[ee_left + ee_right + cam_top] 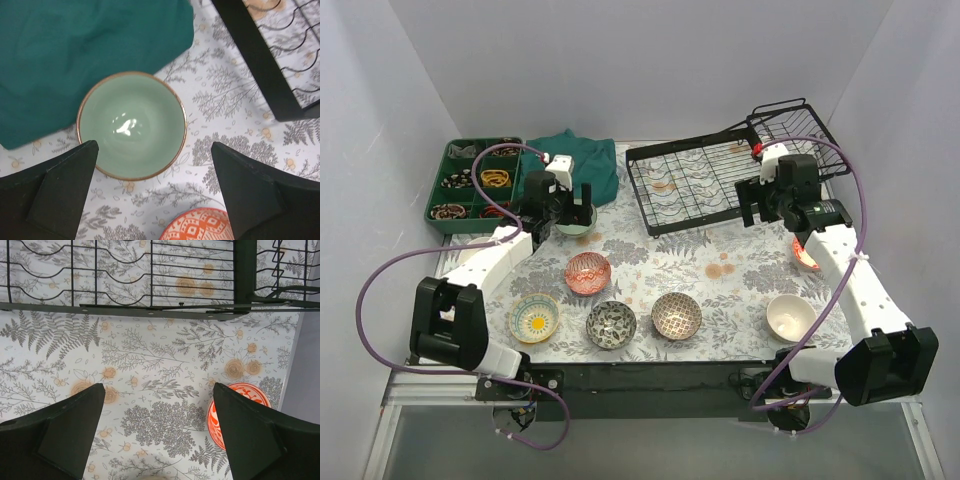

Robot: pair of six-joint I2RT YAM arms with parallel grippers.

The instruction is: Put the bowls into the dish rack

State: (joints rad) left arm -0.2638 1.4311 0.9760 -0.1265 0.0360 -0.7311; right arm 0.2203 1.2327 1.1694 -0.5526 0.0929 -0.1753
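The black wire dish rack (pixel 705 185) stands empty at the back right, its basket section (pixel 798 125) tilted up at the far end. My left gripper (pixel 574 212) is open and hovers over the pale green bowl (pixel 131 125), which stands mostly ahead of the fingertips (pixel 75 165). My right gripper (pixel 767 212) is open and empty above the mat just in front of the rack (pixel 125 275). The red-orange bowl (pixel 235 410) lies beside its right finger. On the mat stand the red-patterned (pixel 588 272), yellow-sun (pixel 535 317), black-white (pixel 611 324), brown (pixel 676 315) and cream (pixel 790 317) bowls.
A green compartment tray (pixel 480 185) with small items sits at the back left. A teal cloth (pixel 582 160) lies bunched beside it, touching the pale green bowl's far side. White walls close in the table on three sides.
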